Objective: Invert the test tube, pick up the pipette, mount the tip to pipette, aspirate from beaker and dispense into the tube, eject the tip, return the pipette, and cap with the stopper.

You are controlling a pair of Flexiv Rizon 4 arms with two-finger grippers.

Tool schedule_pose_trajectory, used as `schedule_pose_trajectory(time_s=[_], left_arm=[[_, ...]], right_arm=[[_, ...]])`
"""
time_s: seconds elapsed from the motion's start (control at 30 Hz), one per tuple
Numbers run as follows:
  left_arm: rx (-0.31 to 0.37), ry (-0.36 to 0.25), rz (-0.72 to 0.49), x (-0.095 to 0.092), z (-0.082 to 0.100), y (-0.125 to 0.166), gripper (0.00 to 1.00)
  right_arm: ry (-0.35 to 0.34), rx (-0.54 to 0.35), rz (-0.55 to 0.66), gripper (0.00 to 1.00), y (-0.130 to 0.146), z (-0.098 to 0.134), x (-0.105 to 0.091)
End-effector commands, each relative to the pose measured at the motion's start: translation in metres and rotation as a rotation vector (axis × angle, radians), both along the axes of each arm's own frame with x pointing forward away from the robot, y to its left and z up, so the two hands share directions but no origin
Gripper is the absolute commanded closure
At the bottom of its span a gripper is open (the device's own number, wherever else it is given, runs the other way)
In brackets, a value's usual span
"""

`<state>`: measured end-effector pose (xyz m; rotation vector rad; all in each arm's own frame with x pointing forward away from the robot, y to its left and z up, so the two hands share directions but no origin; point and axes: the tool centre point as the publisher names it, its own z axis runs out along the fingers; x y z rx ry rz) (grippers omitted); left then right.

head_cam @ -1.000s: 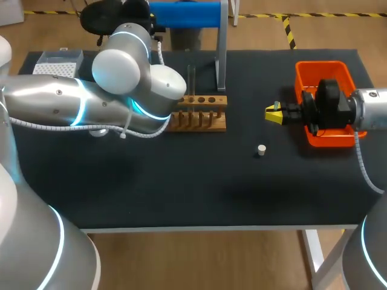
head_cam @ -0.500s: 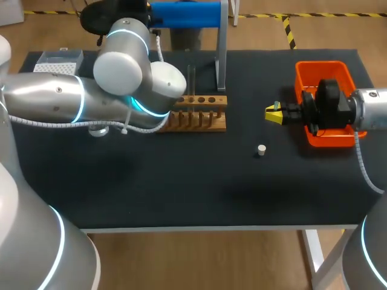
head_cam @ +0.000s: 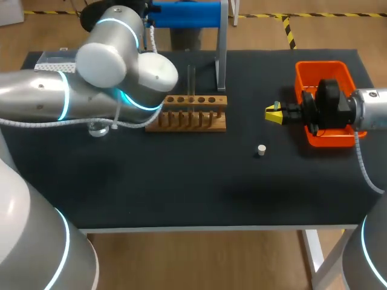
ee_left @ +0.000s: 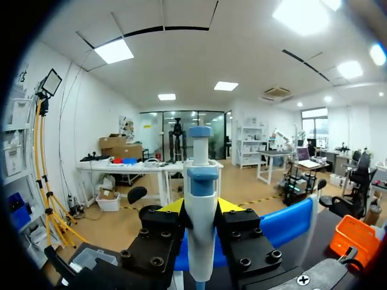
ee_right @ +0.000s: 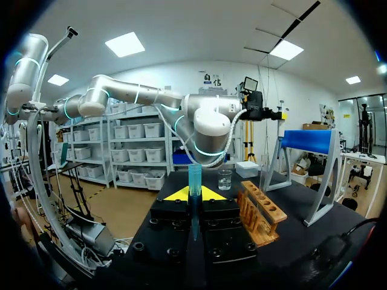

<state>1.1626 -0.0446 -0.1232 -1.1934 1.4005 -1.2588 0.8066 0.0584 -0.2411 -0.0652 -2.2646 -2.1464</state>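
In the left wrist view my left gripper (ee_left: 200, 208) is shut on the white pipette (ee_left: 201, 241), whose blue plunger stands up above the fingers. In the head view that gripper is hidden behind my left arm (head_cam: 91, 90), which lies over the table's back left. My right gripper (head_cam: 273, 113) hovers right of centre, beside the orange bin (head_cam: 323, 71). It (ee_right: 193, 194) is shut on a thin blue-green pipette tip (ee_right: 194, 178) that points up. A clear test tube (head_cam: 191, 81) stands upright in the wooden rack (head_cam: 190, 113). The small white stopper (head_cam: 261, 150) lies on the table. The glass beaker (head_cam: 98, 128) shows under my left arm.
A blue pipette stand (head_cam: 184, 14) on metal legs rises behind the rack. A tip box (head_cam: 55, 61) sits at the back left corner. The rack (ee_right: 260, 211) and beaker (ee_right: 225, 179) lie ahead of my right gripper.
My left arm has risen and drawn back to the left, uncovering the rack's left end. My right arm and the stopper have not moved.
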Motion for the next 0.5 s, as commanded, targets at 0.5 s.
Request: schedule_pose_trajectory(time_s=[0.5], left_arm=[[-0.035,0.147,-0.764,-0.057,0.042,0.014,1.00]], right_arm=[[0.000,-0.003,-0.001,1.00,-0.001,0.001,-0.001]])
